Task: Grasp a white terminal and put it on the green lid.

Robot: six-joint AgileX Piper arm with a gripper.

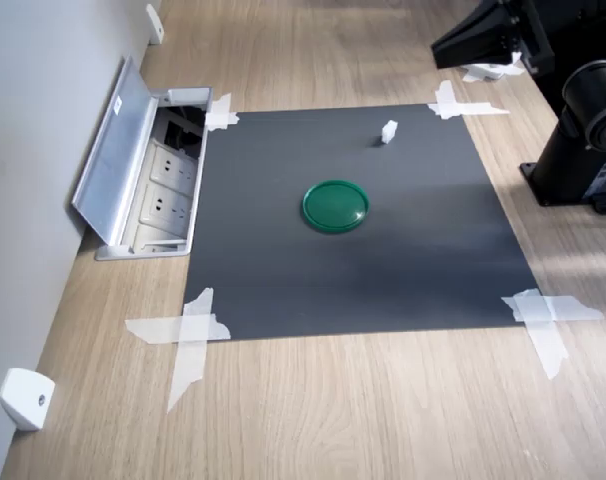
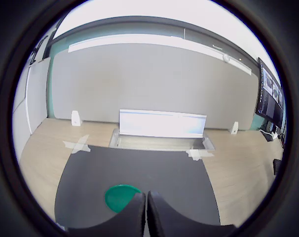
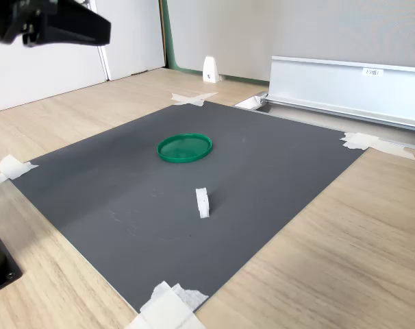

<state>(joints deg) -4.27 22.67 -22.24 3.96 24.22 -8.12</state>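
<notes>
1. The white terminal (image 1: 388, 131) stands on the dark mat (image 1: 283, 280), at about one o'clock from the green lid (image 1: 335, 206) in the first exterior view, well apart.
2. The tool (image 2: 146, 210) hangs high, fingers together, empty.
3. Best approach, I judge: open wide, descend straight over the terminal, close gently.

You are looking at the green lid (image 1: 335, 206) lying near the middle of the mat (image 1: 283, 280) in the first exterior view, with the white terminal (image 1: 388, 131) sitting apart at about one o'clock, seemingly upright. The socket box (image 1: 163, 190) is lying off the mat's nine o'clock edge.
</notes>
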